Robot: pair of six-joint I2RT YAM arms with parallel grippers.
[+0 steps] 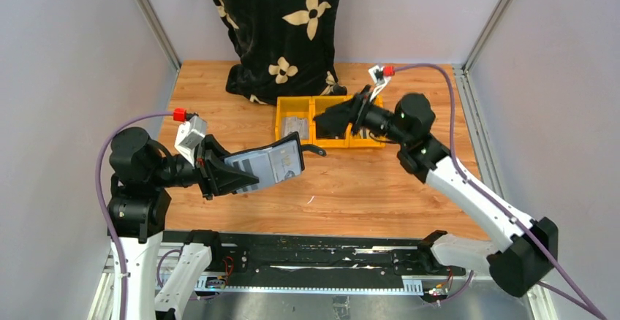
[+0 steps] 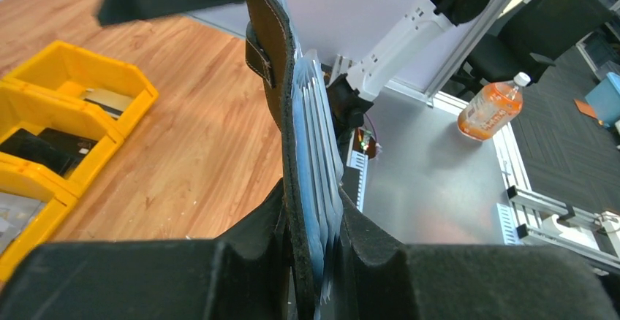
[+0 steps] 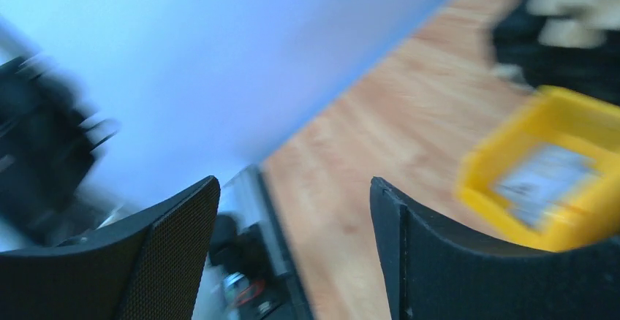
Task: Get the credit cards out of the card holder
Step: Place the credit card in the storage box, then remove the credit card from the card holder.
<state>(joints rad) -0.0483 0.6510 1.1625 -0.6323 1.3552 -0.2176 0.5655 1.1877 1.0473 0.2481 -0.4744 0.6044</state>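
Card holder point(image 1: 263, 165), flat, black and leather-like, is clamped open in your left pincer point(image 1: 223, 175), aloft over the wooden table point(image 1: 351, 188). Thin pale credit cards point(image 1: 286, 161) seem left inside. Your right pincer point(image 1: 329, 121) gapes empty over the yellow plastic bins point(image 1: 280, 121), where one grey card point(image 1: 295, 126) lies.

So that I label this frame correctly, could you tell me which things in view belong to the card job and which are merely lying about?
Job: card holder, clamped in the left gripper; credit cards, in its slots and one in the yellow bins; open right gripper.
Lying about: flower-patterned black cloth; orange drink bottle.
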